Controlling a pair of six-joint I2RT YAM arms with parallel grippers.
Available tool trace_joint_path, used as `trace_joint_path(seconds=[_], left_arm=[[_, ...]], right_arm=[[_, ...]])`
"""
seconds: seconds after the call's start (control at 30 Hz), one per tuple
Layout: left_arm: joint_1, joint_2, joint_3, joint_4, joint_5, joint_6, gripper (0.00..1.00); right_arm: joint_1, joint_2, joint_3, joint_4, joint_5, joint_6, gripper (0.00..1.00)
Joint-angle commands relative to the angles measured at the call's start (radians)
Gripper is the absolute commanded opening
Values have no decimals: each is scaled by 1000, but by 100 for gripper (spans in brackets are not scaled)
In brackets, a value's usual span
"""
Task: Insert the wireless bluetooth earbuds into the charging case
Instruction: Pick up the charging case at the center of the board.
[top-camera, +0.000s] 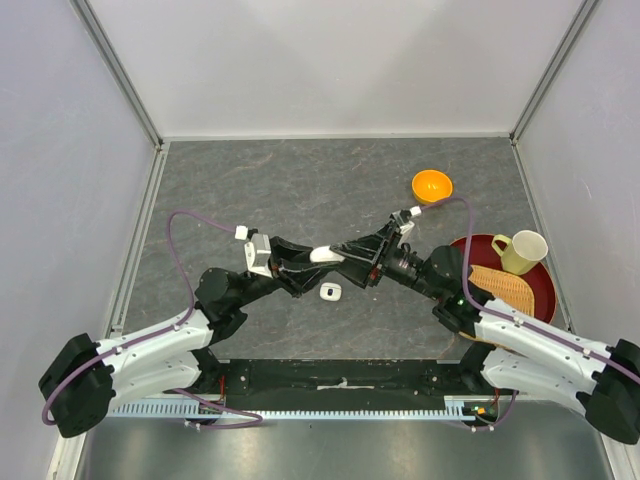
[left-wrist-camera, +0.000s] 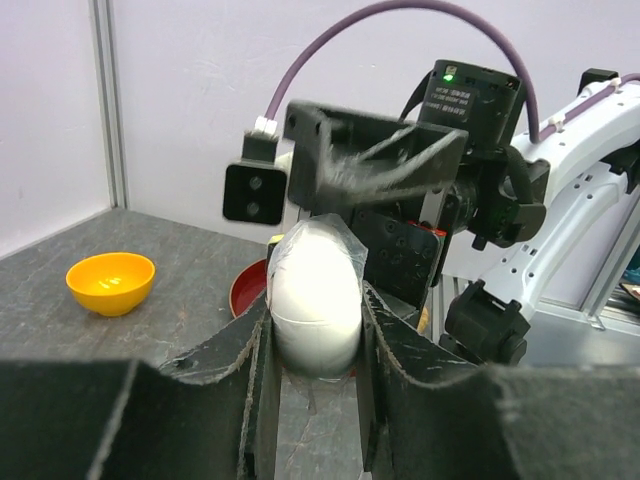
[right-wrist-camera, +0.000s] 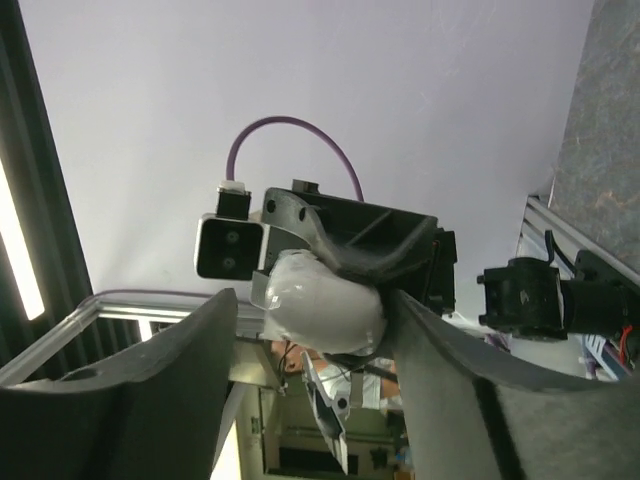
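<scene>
A white pill-shaped charging case (top-camera: 325, 254) hangs above the middle of the table, with my left gripper (top-camera: 335, 256) shut on it. In the left wrist view the case (left-wrist-camera: 315, 290) stands upright between my fingers (left-wrist-camera: 250, 360), closed, with clear film over its top. My right gripper (top-camera: 358, 258) meets it from the right. Its jaws (right-wrist-camera: 312, 300) stand open round the case (right-wrist-camera: 320, 305), with a gap on the left side. A second small white case (top-camera: 331, 292) lies on the table below. I see no earbuds in any view.
An orange bowl (top-camera: 432, 185) sits at the back right. A red plate (top-camera: 540, 290) at the right carries a pale mug (top-camera: 520, 250) and a woven basket piece (top-camera: 503, 288). White walls close the table on three sides.
</scene>
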Motion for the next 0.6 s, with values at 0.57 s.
trace_joint_path(seconds=[0.57], left_arm=[[-2, -114, 73, -222, 83, 40, 2]], right_arm=[[-5, -125, 360, -766, 148, -796, 89]])
